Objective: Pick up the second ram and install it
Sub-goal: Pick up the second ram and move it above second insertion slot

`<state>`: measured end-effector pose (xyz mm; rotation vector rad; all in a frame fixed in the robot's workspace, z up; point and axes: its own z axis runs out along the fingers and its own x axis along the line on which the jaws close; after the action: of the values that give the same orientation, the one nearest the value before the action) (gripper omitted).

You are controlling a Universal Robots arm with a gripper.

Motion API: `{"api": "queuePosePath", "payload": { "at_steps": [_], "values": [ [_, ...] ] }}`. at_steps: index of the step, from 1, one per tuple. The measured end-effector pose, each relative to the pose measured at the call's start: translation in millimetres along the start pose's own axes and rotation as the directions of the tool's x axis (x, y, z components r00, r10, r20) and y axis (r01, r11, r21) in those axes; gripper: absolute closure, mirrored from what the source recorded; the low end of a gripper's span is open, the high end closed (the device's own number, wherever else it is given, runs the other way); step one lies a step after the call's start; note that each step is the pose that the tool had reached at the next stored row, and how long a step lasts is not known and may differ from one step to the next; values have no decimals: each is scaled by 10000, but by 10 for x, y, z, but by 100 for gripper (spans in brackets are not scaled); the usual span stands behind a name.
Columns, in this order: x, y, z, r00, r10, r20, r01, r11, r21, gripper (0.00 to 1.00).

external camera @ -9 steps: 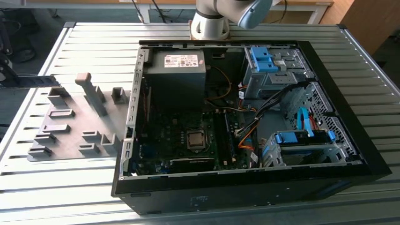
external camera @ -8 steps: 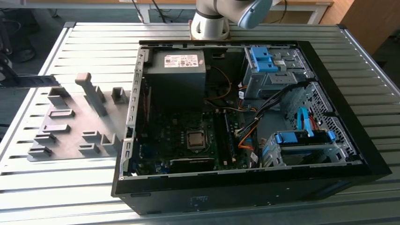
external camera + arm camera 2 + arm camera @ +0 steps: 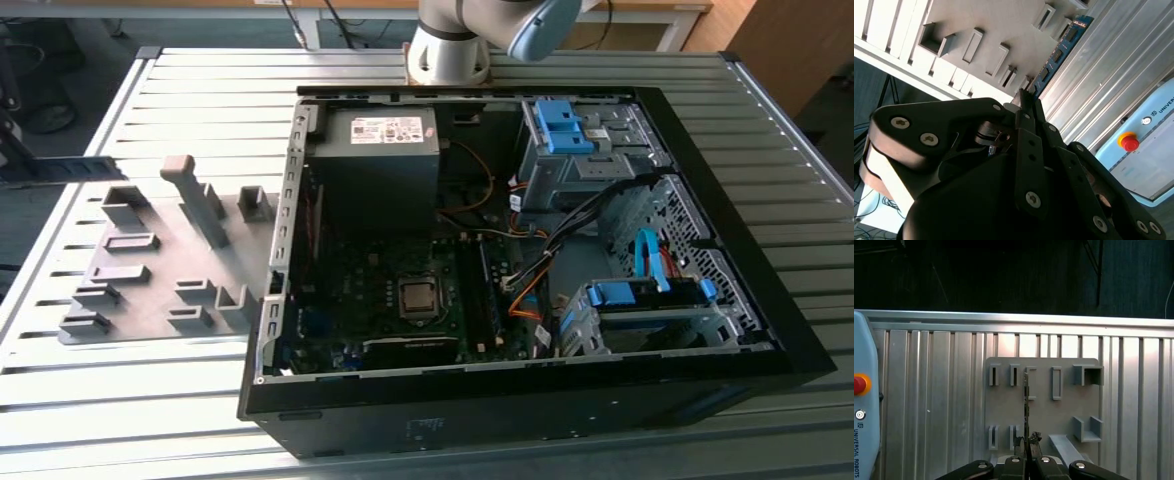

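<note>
**Arm pose:** base (image 3: 447, 50) stands at the far edge of the slatted table (image 3: 160, 420), behind the PC case (image 3: 534, 400). The next link rises out past the top of the exterior view.

**Gripper:** gripper (image 3: 1026, 100) is pinched tight on 1 end of the ram (image 3: 1059, 52). The stick's free end points away from the wrist. In the first wrist view the gripper (image 3: 1027, 441) shows the ram (image 3: 1026, 405) edge-on, a thin line w/ the grey fixture plate (image 3: 1054, 412) beyond it.

**Layout:** plate (image 3: 167, 255) lies on the table, just beside the case on the exterior view's left.

**Count:**
- 1 ram, in grip.
- 1 plate, approx. 10 raised blocks.
- 1 case, side open.
- 1 power supply (image 3: 384, 130), far corner inside the case.
- Blue clips (image 3: 561, 125) at 2 drive bays, 1 far and 1 near.
- 1 red stop button (image 3: 858, 385).
</note>
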<state>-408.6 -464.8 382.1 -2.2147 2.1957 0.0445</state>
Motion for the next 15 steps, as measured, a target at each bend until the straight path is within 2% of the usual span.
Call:
{"api": "queuePosePath", "payload": {
  "at_steps": [15],
  "values": [
    [-3,1,-95,10000,-1,0,1,10000,21,86]
  ]
}}
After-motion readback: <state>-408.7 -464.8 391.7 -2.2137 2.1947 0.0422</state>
